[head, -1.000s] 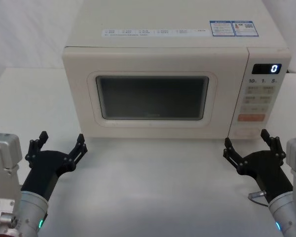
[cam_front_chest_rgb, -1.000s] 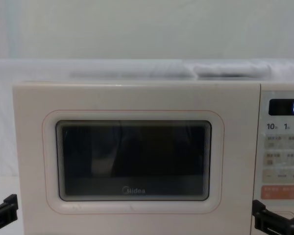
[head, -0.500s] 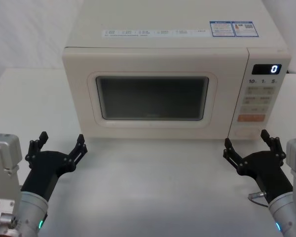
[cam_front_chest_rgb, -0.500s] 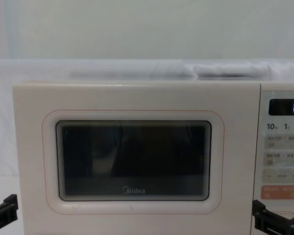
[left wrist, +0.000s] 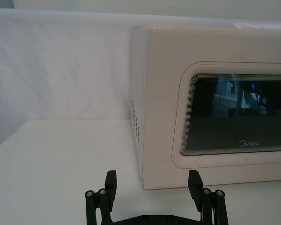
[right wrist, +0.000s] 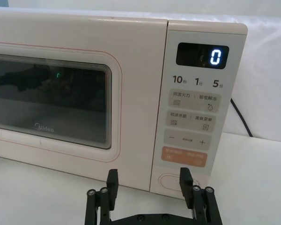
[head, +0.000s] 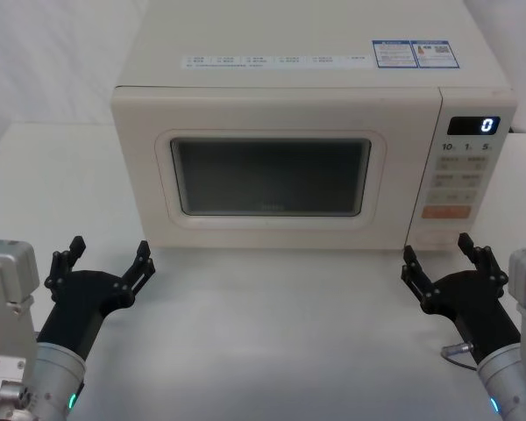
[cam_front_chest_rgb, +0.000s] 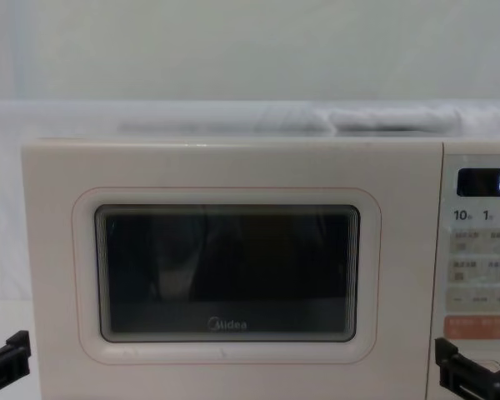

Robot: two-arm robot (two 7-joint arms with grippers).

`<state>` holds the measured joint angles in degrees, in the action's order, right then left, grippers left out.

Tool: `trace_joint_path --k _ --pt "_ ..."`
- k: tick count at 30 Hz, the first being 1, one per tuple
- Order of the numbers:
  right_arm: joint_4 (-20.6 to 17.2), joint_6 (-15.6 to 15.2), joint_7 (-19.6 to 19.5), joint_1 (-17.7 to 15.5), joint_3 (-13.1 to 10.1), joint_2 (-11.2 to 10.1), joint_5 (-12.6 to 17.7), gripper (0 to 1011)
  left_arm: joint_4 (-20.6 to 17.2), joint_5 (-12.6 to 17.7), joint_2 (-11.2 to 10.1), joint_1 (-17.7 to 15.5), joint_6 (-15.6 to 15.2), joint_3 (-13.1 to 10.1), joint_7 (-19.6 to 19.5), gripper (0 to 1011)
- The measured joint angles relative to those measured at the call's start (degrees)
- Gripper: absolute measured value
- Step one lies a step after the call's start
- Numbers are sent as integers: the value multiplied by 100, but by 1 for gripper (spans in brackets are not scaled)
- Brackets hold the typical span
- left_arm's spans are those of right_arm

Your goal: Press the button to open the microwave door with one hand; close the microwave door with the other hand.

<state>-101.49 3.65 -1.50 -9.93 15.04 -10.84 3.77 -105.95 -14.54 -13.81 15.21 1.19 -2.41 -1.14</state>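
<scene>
The cream-white microwave (head: 272,79) stands at the back of the table, its door (head: 140,175) shut flat against the body, dark window in the middle. The button (right wrist: 168,181) is the cream oval at the foot of the control panel, partly covered by one right finger. My right gripper (head: 438,250) hovers open just in front of the panel's bottom, a short gap away; it also shows in the right wrist view (right wrist: 149,176). My left gripper (head: 108,250) is open too, low over the table in front of the microwave's left corner (left wrist: 152,178), touching nothing.
An orange-pink key (right wrist: 185,157) sits right above the button, under grey keys and a black display (right wrist: 201,55) reading 0. A dark power cable (right wrist: 239,117) runs behind the microwave on the right. White table surface (head: 272,333) lies between the arms.
The right gripper has closed slightly in front of the control panel. The left gripper and the door have not moved.
</scene>
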Motion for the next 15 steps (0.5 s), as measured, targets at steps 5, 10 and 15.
trace_joint_path --k 5,10,15 --pt "0 0 0 0 0 0 0 723 0 0 0 0 0 0 0 1001" --pt "0 0 0 0 0 0 0 599 0 0 0 0 0 0 0 1001" --pt "0 0 0 0 0 -1 0 415 0 0 0 0 0 0 0 1001"
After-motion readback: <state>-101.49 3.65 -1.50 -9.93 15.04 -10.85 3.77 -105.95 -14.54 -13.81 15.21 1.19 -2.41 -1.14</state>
